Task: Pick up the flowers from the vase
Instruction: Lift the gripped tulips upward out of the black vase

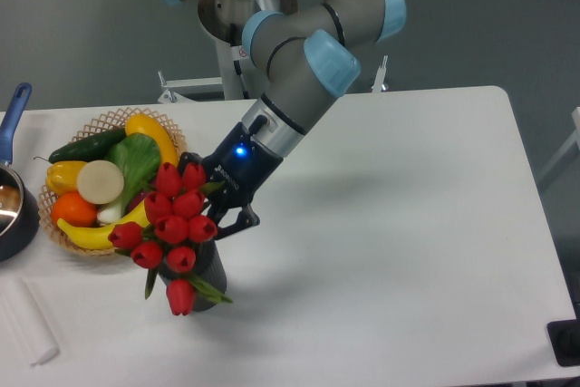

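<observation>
The flowers (171, 228), a bunch of red tulip buds with green leaves, stand in the dark grey vase (207, 271) near the table's front left. The buds spread wider than the vase and hide most of it. My gripper (220, 208) reaches in from the upper right, its dark fingers closed around the bunch just behind the buds. A blue light glows on the gripper body. The stems are hidden behind buds and fingers.
A wicker basket (169, 128) of fruit and vegetables sits directly left of the bunch, nearly touching it. A dark pot with a blue handle (14, 111) is at the far left edge. A white roll (27, 320) lies at the front left.
</observation>
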You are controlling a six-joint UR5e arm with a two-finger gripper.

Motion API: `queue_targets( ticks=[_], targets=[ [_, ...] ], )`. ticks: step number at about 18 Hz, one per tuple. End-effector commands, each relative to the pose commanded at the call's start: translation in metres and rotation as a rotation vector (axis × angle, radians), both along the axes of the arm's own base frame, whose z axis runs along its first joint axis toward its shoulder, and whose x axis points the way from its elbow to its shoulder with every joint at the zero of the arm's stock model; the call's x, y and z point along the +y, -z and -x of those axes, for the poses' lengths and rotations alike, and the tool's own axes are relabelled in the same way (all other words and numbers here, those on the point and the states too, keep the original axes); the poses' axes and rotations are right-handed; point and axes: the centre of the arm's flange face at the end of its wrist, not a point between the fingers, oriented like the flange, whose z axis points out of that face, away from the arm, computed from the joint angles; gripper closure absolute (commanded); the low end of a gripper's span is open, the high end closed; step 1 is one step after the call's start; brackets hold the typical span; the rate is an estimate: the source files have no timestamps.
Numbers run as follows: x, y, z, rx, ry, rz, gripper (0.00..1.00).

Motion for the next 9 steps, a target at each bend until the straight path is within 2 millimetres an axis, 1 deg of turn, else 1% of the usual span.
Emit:
queue_targets(
  ticks=[4,7,9],
  targets=[
    [0.000,-0.023,0.002,0.009,-0.017,-0.019,0.60],
    [-0.001,-0.036,0.004,-0.012,-0.023,-0.044,0.60],
    [-0.002,-0.046,0.009,-0.010,-0.029,-0.060,0.60]
  ],
)
